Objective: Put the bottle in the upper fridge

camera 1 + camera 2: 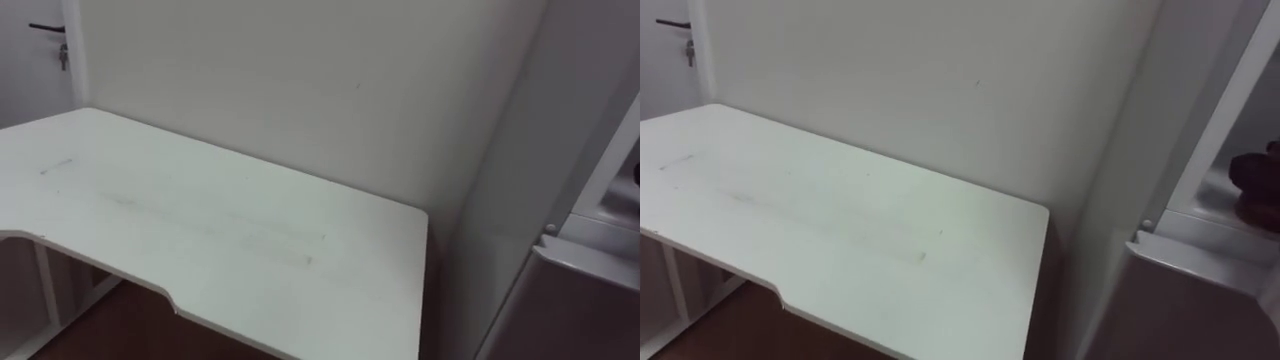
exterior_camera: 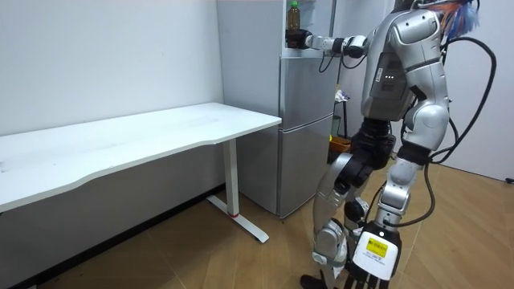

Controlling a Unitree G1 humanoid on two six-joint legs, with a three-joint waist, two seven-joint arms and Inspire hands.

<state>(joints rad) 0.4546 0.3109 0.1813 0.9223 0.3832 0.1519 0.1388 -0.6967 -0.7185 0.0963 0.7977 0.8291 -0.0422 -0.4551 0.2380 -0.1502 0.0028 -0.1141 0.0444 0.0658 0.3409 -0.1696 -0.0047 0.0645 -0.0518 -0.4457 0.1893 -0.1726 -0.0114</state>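
Observation:
In the room view a bottle [image 2: 294, 14] with a yellow cap and dark drink stands upright at the open upper fridge [image 2: 309, 32]. My right hand [image 2: 299, 38] reaches out at shoulder height with its fingers curled round the bottle's lower part. The same hand shows as a dark shape [image 1: 1258, 185] at the right edge of the right eye view, inside the upper compartment [image 1: 1215, 195]. My left hand [image 2: 371, 255] hangs relaxed beside my leg, low in the room view. I stand close to the grey fridge [image 2: 305, 120], facing it.
A long white desk [image 1: 200, 220] stands against the wall to my left, its end close to the fridge's side [image 1: 500, 200]. The shut lower fridge door [image 1: 1180, 310] is below the open compartment. A door with a dark handle [image 1: 45, 28] is far left.

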